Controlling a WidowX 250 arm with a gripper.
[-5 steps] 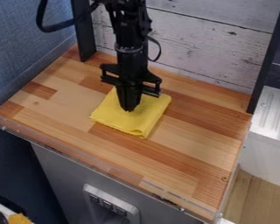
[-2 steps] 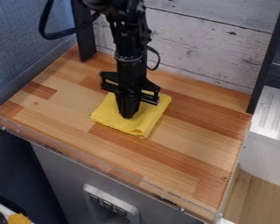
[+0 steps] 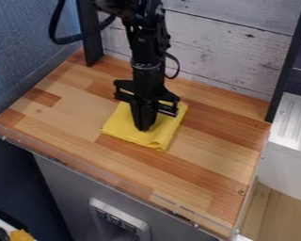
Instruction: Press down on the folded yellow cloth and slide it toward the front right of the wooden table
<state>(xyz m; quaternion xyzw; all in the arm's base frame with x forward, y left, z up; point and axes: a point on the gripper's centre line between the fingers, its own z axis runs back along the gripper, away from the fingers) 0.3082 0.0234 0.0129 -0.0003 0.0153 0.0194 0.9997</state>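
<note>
The black gripper (image 3: pixel 142 128) hangs down at the left-centre of the worktop, its lower end against the top of a yellow cloth (image 3: pixel 156 138). The cloth lies folded into a rough square on the wood. Part of its middle and back is hidden behind the gripper, and its front and side edges stick out around it. Whether any cloth is pinched cannot be made out.
The butcher-block worktop (image 3: pixel 203 155) has a clear plastic lip (image 3: pixel 103 174) along its front. Behind it stands a whitewashed plank wall (image 3: pixel 222 52), with a black post (image 3: pixel 279 80) at the right and another at the back left.
The gripper has moved toward the front edge, then slightly right. The cloth has shifted a little to the right and forward with it, and its right side looks slightly rumpled.
</note>
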